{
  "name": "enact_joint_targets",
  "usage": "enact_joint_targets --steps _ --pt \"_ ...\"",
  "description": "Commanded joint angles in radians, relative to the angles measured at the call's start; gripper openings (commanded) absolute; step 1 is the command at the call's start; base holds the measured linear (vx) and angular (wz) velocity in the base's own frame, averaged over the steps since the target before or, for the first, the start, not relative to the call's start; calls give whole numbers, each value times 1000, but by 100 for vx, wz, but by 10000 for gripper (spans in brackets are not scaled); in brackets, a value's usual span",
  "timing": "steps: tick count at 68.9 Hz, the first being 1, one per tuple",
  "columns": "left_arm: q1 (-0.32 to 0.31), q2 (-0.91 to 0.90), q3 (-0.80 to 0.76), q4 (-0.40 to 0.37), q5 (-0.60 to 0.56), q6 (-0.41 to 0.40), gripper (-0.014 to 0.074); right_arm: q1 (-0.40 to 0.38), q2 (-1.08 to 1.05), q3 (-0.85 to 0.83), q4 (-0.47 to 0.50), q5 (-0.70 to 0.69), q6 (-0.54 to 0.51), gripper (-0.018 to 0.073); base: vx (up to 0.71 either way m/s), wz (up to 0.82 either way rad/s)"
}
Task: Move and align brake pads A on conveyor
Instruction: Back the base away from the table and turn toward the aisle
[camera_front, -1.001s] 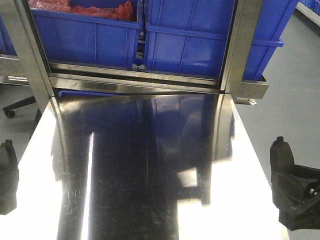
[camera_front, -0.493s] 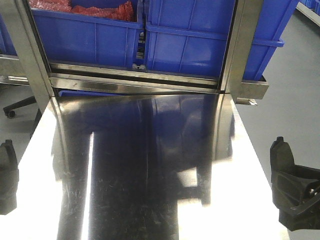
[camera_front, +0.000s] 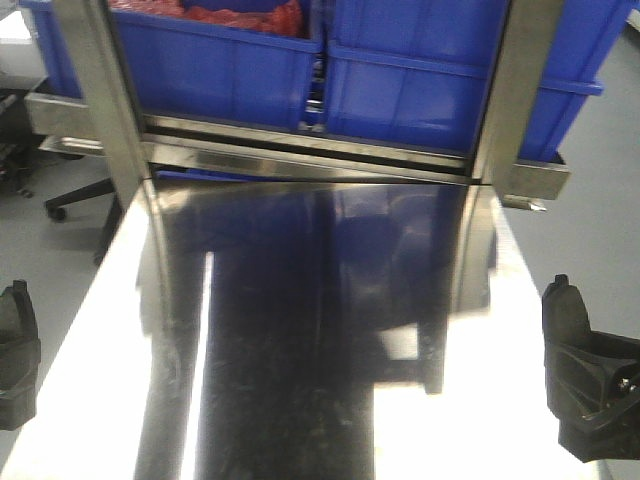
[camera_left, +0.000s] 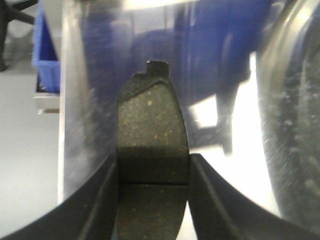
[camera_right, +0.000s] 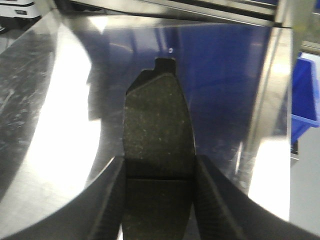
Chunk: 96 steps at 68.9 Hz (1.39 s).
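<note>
Shiny steel surface (camera_front: 300, 330) across most of the front view, with blue bins (camera_front: 230, 70) and a steel frame (camera_front: 100, 100) along the top edge. No conveyor in any view, so presumably somewhere out of frame.

At the lower left edge of the front view, left hand (camera_left: 152, 172) empty: dark fingers (camera_left: 97, 200) pointing toward the top of the wrist view. At the lower right edge, right hand (camera_right: 159, 175) empty too. Both hands seemingly held above the surface rather than resting on it, though hard to tell.

Most likely the step before any pad is grasped. Pads best taken with a firm grip, each pad flat and square between the fingers. Set them down on the conveyor side by side, notched ends matched, before letting go. Main risk once the pads are held: one twisting or slipping out of the fingers.
</note>
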Motion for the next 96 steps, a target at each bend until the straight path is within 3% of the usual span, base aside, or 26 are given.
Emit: enact_joint_targets --steps 1,60,96 --pt "0 -3 -27 5 -78 -1 135 -2 -4 -30 -10 -88 -5 -10 -11 35" --pt "0 -3 -27 5 -78 -1 135 -2 -4 -30 -10 -88 -5 -10 -12 49" --pt "0 -3 -27 5 -77 -1 135 -2 -4 -30 -9 -88 -5 -10 -7 70"
